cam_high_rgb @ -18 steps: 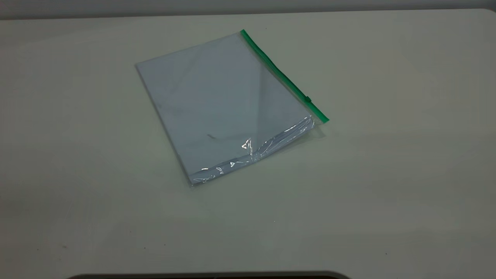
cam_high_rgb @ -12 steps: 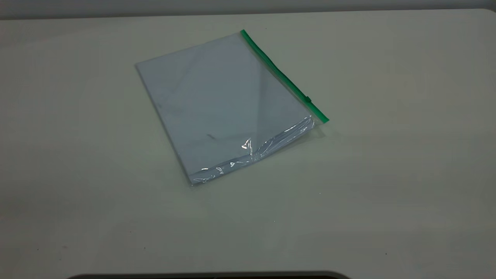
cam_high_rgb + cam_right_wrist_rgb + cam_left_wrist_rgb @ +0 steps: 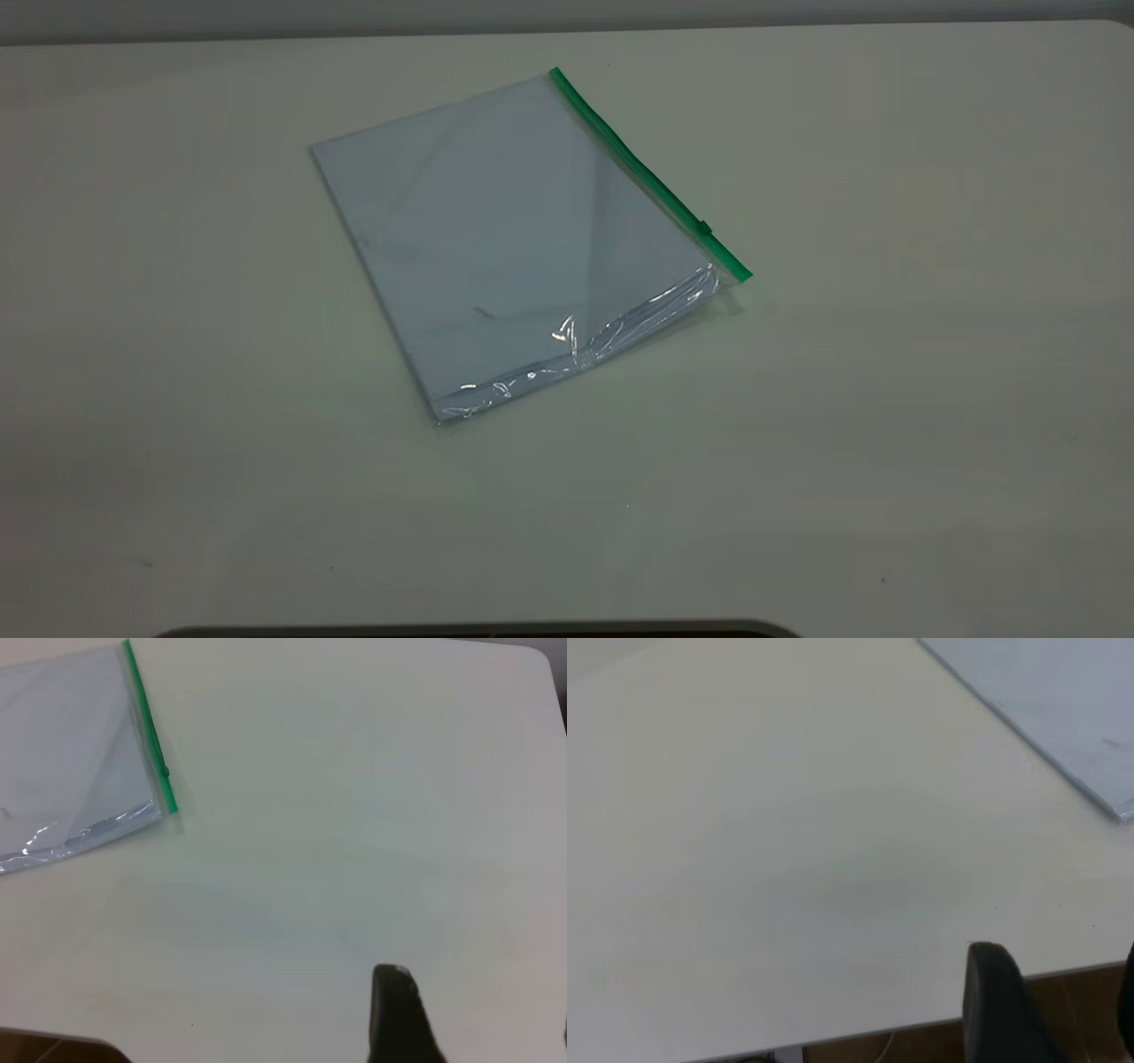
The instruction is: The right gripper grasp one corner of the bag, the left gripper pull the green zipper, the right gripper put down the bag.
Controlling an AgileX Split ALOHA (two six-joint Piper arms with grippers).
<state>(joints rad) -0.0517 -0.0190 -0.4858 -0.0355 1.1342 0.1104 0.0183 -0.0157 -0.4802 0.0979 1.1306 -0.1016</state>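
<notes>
Nothing has moved across the last fraction of a second: the bag point(image 3: 523, 248) lies exactly where it lay, flat on the table point(image 3: 930, 399), and neither arm has entered the exterior view, so by my reading the task has not begun and the corner grasp is still the first step to do. At the left, the left gripper point(image 3: 1050, 1010) hangs back over the near table edge, well apart from the bag; one finger point(image 3: 997, 1005) and a sliver of the other show with a broad gap between, so it stands wide and holds nothing. In the middle sits the bag, a clear pouch with pale blue-white sheets inside, turned at an angle, its near edge crinkled and glossy. Along its right edge runs the green zipper point(image 3: 651, 177), the small slider point(image 3: 704, 228) close to the near end. That end meets the crinkled edge at the corner point(image 3: 731, 276) to be grasped. At the right, the right gripper point(image 3: 478, 1028) waits well away from that corner; only one finger point(image 3: 399, 1019) shows clearly, so I cannot tell its opening.
</notes>
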